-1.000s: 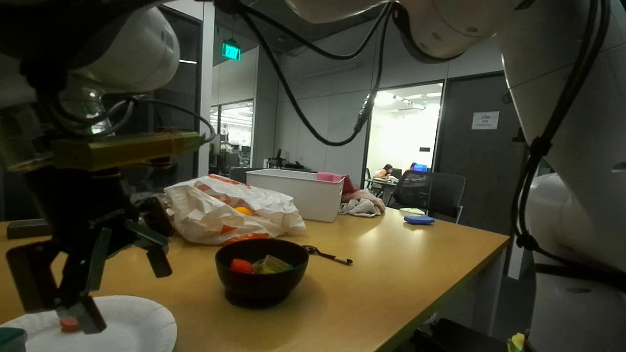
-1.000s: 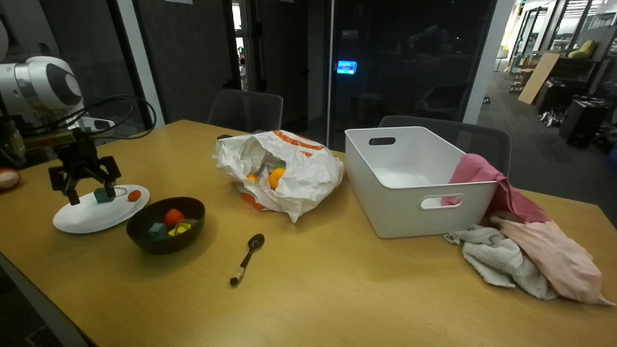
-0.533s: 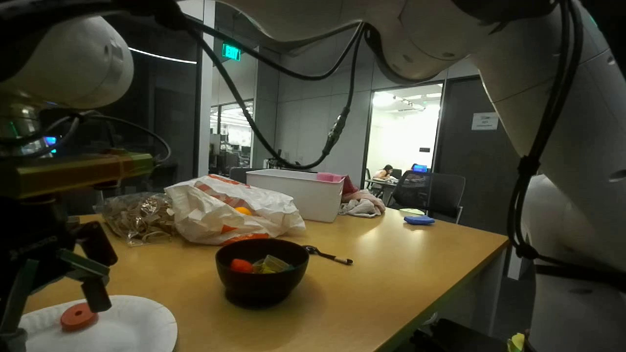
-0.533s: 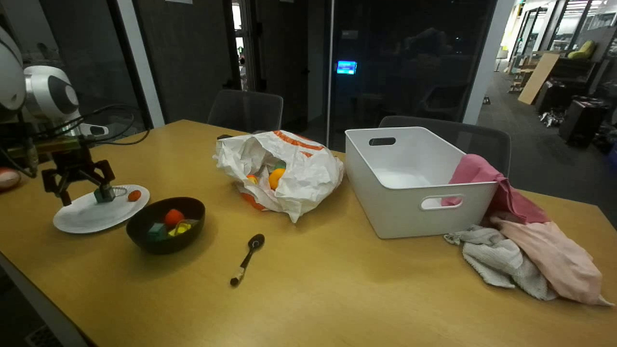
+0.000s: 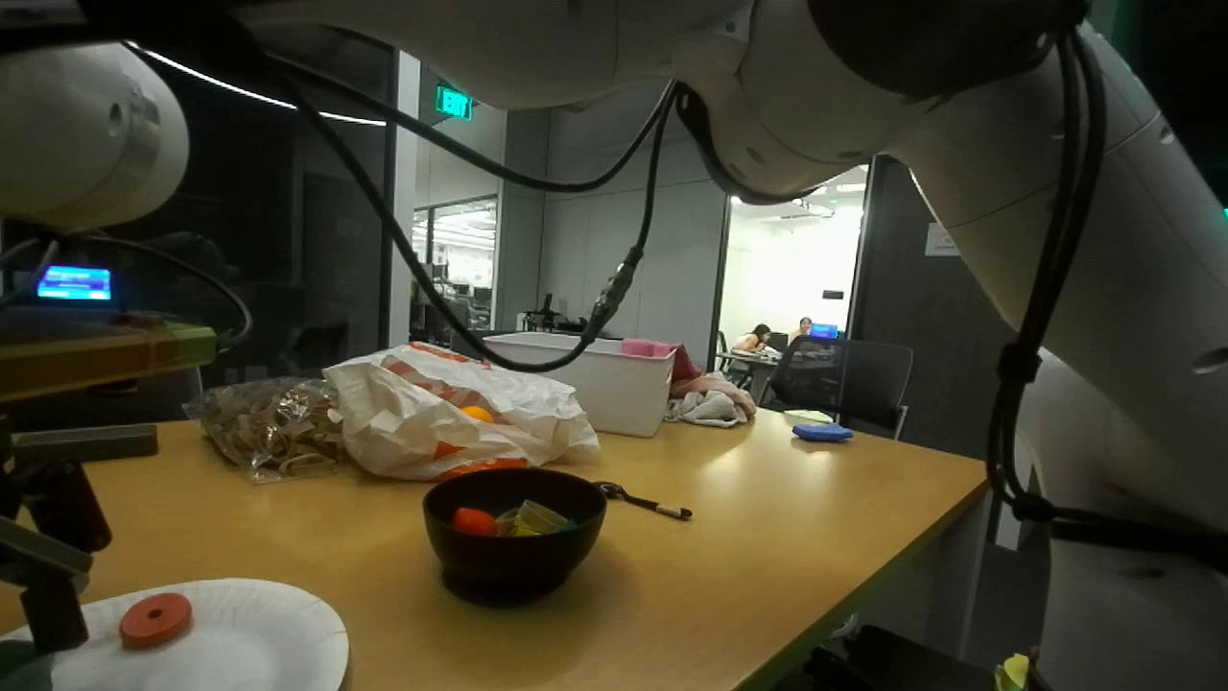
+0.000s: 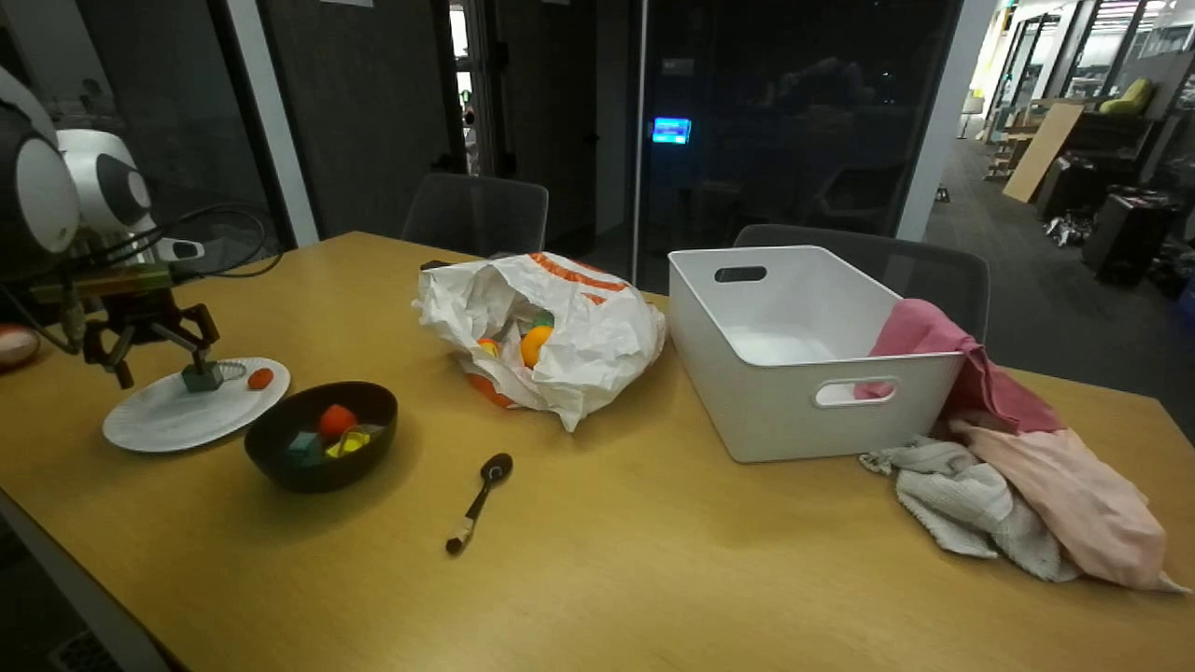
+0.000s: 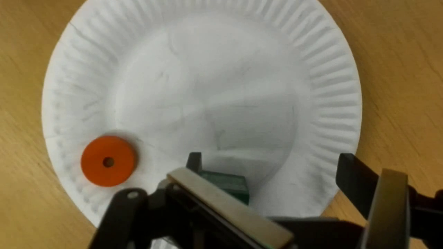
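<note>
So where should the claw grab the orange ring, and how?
Probably bring the claw down from above and pinch the orange ring by opposite sides of its outer edge. It lies hole up on the plate, its round rim uncovered; the hole looks too small to grip.

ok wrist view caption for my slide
Open gripper over a white paper plate with a holed orange disc and green block.

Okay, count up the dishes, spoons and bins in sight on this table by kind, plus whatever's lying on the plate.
Plate: 1
Bowl: 1
Spoon: 1
Bin: 1
Disc: 1
Block: 1
Total: 6
</note>
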`<state>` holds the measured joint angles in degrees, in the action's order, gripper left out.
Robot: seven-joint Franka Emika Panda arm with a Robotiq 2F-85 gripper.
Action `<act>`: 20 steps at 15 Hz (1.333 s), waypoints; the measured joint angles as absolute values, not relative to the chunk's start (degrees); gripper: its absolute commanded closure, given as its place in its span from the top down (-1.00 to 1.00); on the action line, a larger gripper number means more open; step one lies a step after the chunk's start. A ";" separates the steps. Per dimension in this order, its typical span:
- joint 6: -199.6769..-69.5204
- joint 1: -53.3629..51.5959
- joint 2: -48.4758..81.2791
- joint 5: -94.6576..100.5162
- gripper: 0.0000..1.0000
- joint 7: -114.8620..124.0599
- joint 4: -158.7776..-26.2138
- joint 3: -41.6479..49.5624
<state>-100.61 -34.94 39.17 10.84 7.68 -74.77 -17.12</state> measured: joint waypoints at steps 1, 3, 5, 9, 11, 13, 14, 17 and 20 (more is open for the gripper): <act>-100.65 -34.98 40.03 10.84 1.00 6.38 -73.73 -17.08; -100.65 -35.12 41.65 10.84 1.00 3.97 -71.73 -16.88; -100.62 -35.34 43.05 10.84 1.00 1.80 -69.88 -16.45; -100.50 -36.04 45.29 12.40 1.00 -2.56 -67.03 -15.39; -100.45 -37.23 45.64 15.30 1.00 -4.59 -66.45 -14.50; -100.50 -38.32 45.67 18.25 1.00 -6.08 -66.37 -14.37; -100.55 -38.81 45.67 19.62 1.00 -6.60 -66.37 -14.37; -101.37 -39.80 45.68 21.95 1.00 -7.77 -66.37 -14.38; -102.99 -39.86 45.78 22.89 0.50 -8.95 -66.37 -14.24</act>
